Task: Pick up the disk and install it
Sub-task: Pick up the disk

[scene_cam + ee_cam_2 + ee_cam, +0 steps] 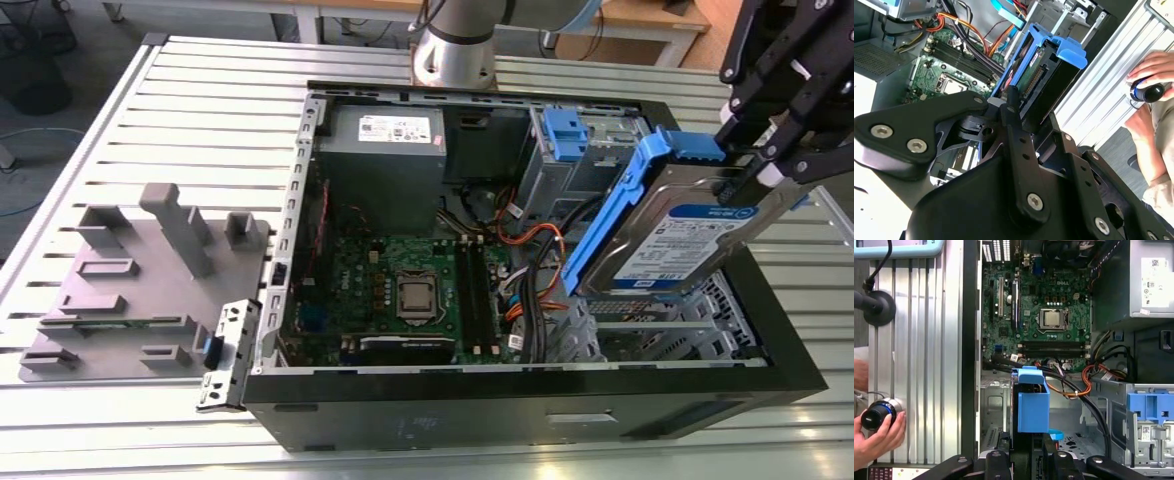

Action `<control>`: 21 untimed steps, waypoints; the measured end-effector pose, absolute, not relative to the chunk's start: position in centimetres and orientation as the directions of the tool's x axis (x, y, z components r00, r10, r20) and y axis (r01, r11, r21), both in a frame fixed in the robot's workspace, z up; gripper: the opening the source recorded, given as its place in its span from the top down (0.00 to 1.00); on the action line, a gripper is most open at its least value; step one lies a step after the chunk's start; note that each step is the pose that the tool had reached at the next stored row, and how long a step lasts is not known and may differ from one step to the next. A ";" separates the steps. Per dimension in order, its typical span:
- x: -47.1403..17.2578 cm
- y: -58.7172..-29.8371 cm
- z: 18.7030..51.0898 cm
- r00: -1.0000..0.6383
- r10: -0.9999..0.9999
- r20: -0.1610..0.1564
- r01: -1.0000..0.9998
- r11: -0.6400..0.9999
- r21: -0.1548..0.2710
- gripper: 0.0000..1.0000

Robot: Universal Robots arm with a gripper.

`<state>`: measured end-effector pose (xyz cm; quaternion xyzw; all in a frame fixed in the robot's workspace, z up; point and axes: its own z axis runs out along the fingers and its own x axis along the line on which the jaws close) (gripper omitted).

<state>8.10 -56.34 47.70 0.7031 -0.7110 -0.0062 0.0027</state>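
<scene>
The disk is held tilted over the open computer case, near its corner at the exterior view's right. The end effector is closed on the disk's upper end, so the long axis slopes down from it toward the metal bay, apparently without touching. The case is carried on the worktop.

The disk, silver with a blue-and-white label and blue frame, hangs tilted over the open case.
</scene>
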 end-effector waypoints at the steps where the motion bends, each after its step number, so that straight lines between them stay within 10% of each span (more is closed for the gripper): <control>1: 8.2 -56.3 47.7 -0.011 -1.000 -0.005 -1.000 0.011 0.013 0.65; 21: 10.0 -56.3 46.7 -0.010 -1.000 -0.005 -1.000 0.010 0.013 0.65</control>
